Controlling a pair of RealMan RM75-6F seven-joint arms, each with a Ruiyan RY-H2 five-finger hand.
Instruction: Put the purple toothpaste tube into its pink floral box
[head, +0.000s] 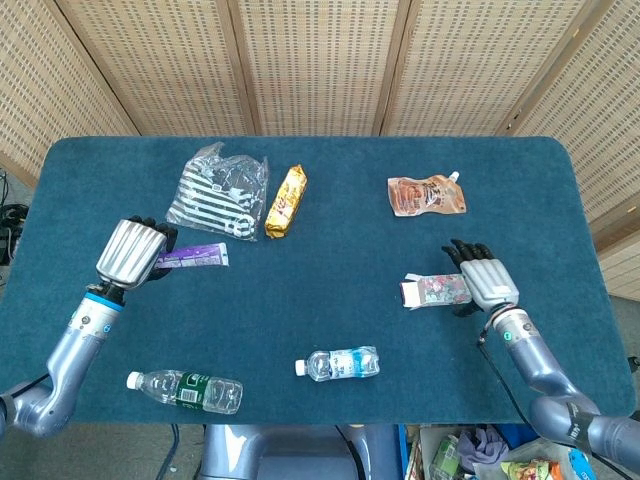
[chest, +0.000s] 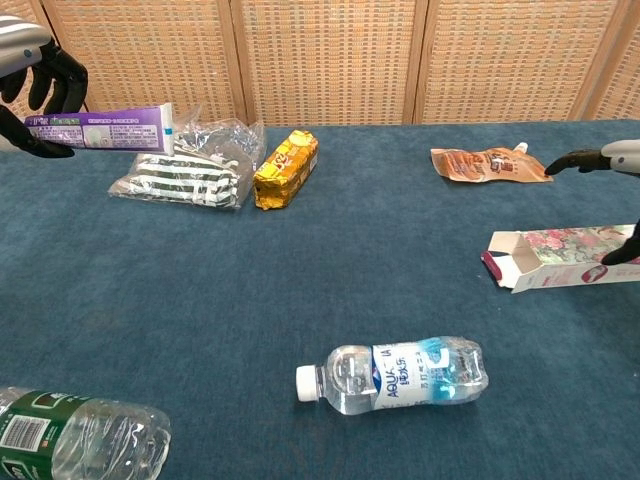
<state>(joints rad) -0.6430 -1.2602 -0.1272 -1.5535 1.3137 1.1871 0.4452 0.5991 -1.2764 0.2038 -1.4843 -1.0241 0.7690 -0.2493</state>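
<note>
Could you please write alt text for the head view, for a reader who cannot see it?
Over a blue table, the left robot hand holds a purple toothpaste tube, while the right robot hand is over the far end of the open pink floral box. Bottles and snack packets lie around them.

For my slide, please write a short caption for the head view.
Left hand holds the purple toothpaste tube above the table; right hand reaches over the pink floral box.
</note>
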